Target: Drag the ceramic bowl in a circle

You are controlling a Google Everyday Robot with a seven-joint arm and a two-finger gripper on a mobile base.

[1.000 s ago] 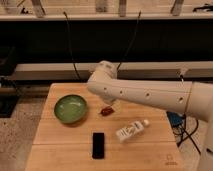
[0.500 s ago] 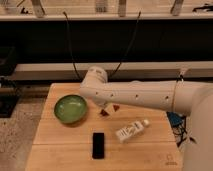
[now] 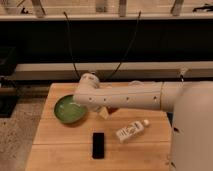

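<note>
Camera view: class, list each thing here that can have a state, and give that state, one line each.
Glossy green ceramic bowl, upright on the wooden table, right side covered by the arm.
White robot arm, stretched left over the bowl.
Gripper, open, partly visible below the arm, just right of the bowl.
White plastic bottle, lying on its side.
Flat black rectangular device, lying flat.

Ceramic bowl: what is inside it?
The ceramic bowl shows a pale green inside with nothing in its visible left part. The rounded end of the robot arm covers its right side, so that part's contents cannot be seen.
</note>
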